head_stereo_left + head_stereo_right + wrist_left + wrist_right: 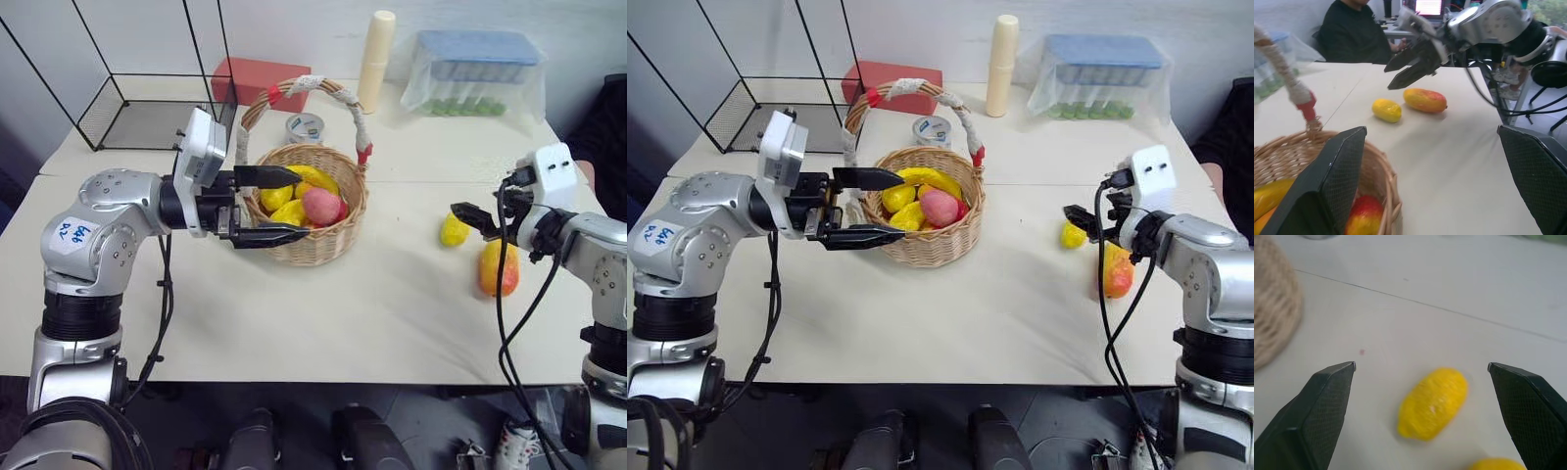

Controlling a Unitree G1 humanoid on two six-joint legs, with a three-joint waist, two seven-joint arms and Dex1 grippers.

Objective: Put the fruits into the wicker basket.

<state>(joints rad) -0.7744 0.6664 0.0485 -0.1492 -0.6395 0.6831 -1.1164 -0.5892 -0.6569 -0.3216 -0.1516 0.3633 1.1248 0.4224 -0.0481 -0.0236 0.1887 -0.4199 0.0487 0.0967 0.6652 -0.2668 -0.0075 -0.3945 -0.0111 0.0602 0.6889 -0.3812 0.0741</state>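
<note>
Outside, two fruits [454,230]: lemon, mango [498,268].

1. Wicker basket [318,240]: tan weave, handle wrapped white with red bands.
2. Lemon [453,230]: yellow.
3. Mango [498,269]: orange-yellow, red blush.
4. Peach [321,206]: pink-red.
5. Desk [372,313]: cream.
</note>
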